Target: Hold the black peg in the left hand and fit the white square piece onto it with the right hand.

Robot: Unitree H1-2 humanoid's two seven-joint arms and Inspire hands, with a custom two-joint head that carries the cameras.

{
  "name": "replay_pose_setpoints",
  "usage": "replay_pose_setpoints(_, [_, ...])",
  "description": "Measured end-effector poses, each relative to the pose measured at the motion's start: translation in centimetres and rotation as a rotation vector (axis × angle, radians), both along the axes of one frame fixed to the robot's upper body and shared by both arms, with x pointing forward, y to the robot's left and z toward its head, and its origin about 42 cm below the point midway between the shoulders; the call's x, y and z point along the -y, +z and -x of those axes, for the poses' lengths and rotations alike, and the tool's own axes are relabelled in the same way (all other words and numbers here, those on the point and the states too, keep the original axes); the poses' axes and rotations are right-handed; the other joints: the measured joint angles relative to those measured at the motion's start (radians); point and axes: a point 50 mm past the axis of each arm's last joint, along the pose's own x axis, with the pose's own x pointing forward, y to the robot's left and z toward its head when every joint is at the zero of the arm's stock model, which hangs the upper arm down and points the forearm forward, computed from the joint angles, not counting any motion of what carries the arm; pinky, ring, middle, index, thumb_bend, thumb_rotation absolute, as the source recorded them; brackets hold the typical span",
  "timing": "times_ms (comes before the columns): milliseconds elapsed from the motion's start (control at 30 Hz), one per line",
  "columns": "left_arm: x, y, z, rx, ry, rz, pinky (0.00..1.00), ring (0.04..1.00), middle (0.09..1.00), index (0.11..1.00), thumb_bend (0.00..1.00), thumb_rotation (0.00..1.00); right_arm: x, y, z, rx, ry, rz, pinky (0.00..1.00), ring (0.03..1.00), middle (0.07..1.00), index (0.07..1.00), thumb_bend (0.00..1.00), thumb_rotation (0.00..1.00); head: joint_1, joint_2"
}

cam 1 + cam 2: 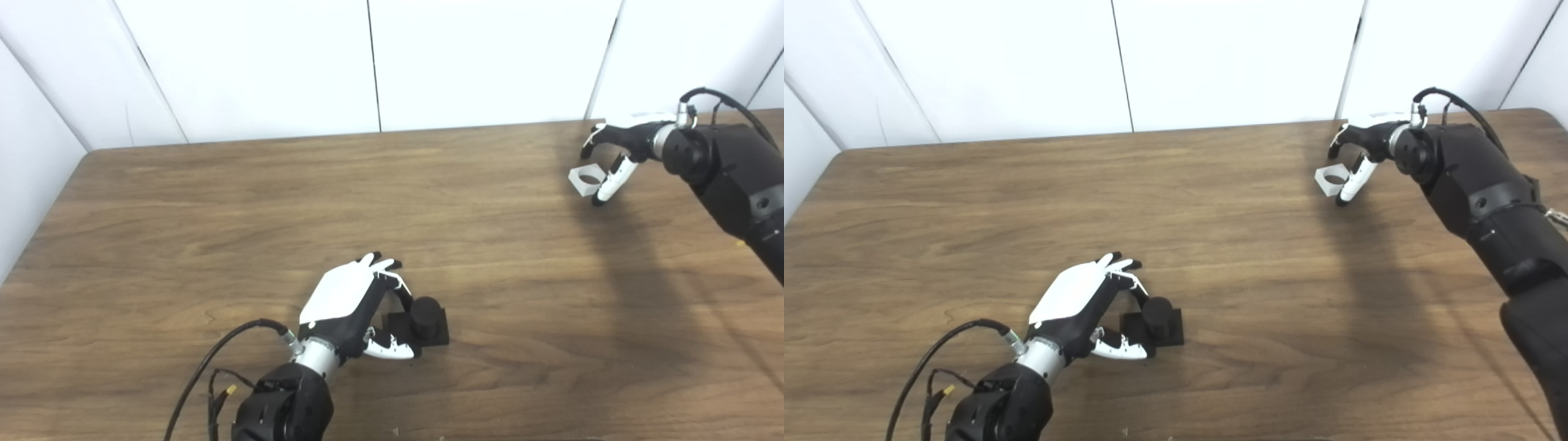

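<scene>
Fingers of left hand: curled loosely beside black peg, grasp not clearly closed; cannot tell if gripping. Peg: upright on square base, resting on brown desk, near front centre. Right hand: far right rear of desk, fingers spread around white square piece with round hole; piece lies on desk.

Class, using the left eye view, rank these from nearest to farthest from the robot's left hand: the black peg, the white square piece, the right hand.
1. black peg, right beside the left hand, near edge.
2. white square piece, far right.
3. right hand, just beyond the piece.
</scene>
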Motion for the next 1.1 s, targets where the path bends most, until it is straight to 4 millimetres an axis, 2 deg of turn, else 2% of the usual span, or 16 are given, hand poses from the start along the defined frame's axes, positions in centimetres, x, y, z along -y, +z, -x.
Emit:
replay_pose_setpoints(500, [-0.02,0.01,-0.04,-0.005,0.005,0.001,1.00,1.000,0.921,0.491,0.52,0.06,-0.80,0.28,-0.74,-0.006,0.008,0.047,1.00,1.000,0.992,0.757,0.79,0.29,0.000,0.002])
replay_pose_setpoints(1100, [-0.09,0.12,-0.26,-0.017,0.017,0.005,1.00,1.000,0.927,0.491,0.52,0.06,-0.94,0.33,-0.79,-0.006,0.022,0.063,1.00,1.000,0.996,0.739,0.80,0.28,-0.002,0.005])
